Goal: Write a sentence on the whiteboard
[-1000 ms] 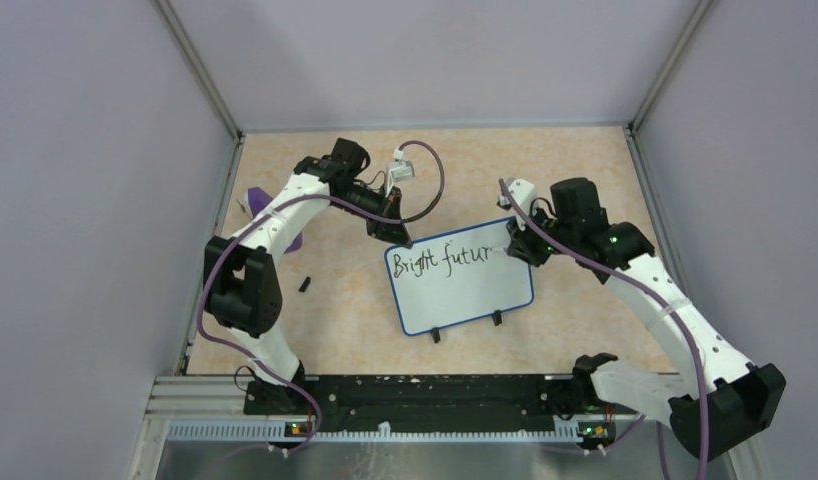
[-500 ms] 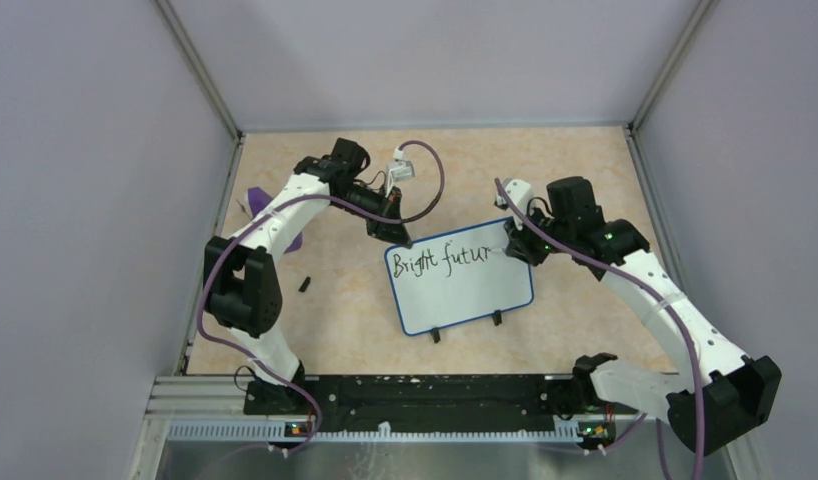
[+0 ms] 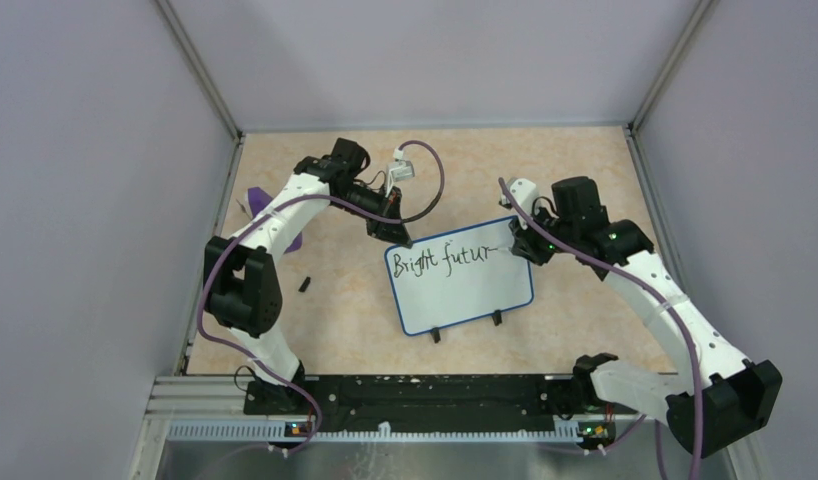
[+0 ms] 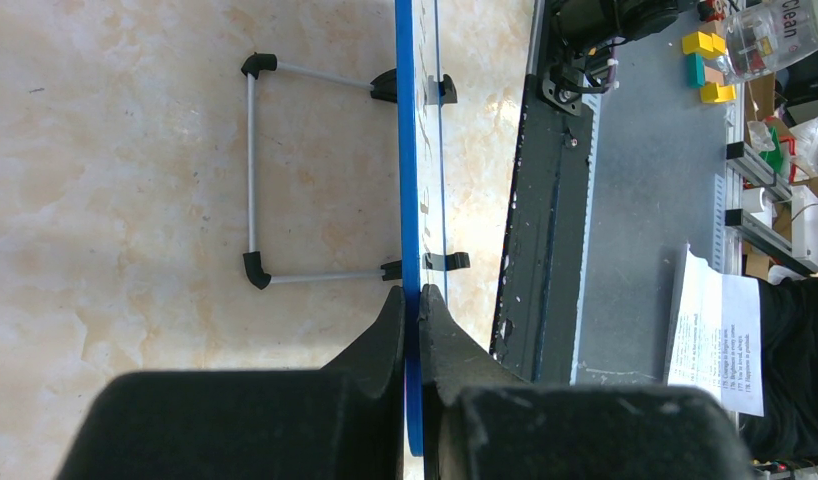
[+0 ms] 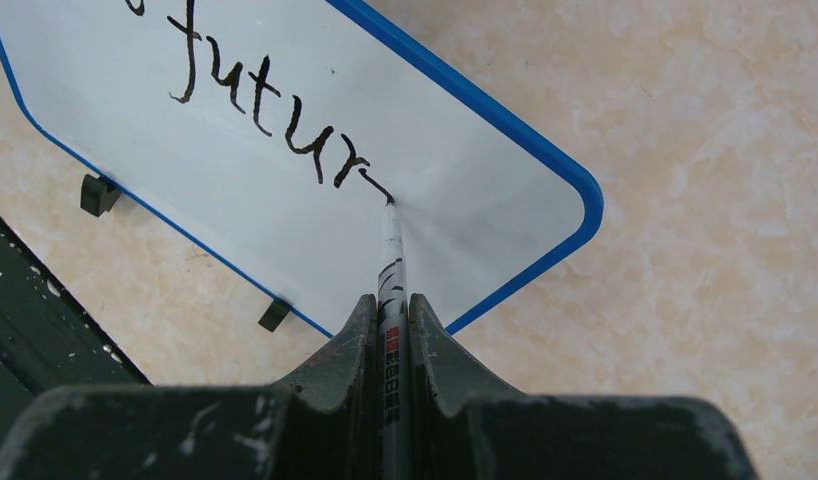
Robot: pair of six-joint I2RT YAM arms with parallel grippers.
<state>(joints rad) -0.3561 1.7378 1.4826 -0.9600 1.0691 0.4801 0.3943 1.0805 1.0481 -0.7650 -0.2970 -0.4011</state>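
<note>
The whiteboard (image 3: 463,290) with a blue frame stands tilted on two black feet in the middle of the table. Black lettering (image 3: 440,260) reads "Bright futur" with a short stroke trailing right. My left gripper (image 3: 395,238) is shut on the board's top left edge; in the left wrist view (image 4: 413,300) the blue frame (image 4: 407,150) runs between its fingers. My right gripper (image 3: 520,246) is shut on a grey marker (image 5: 392,260). The marker tip touches the board (image 5: 285,100) right after the "r" (image 5: 347,170).
A purple wedge-shaped piece (image 3: 255,200) lies at the far left behind the left arm. A small black cap (image 3: 305,284) lies on the table left of the board. Walls close in the table at left, back and right.
The right gripper has moved the marker a little to the right, drawing a short stroke after the "r". The left gripper and the board have not moved.
</note>
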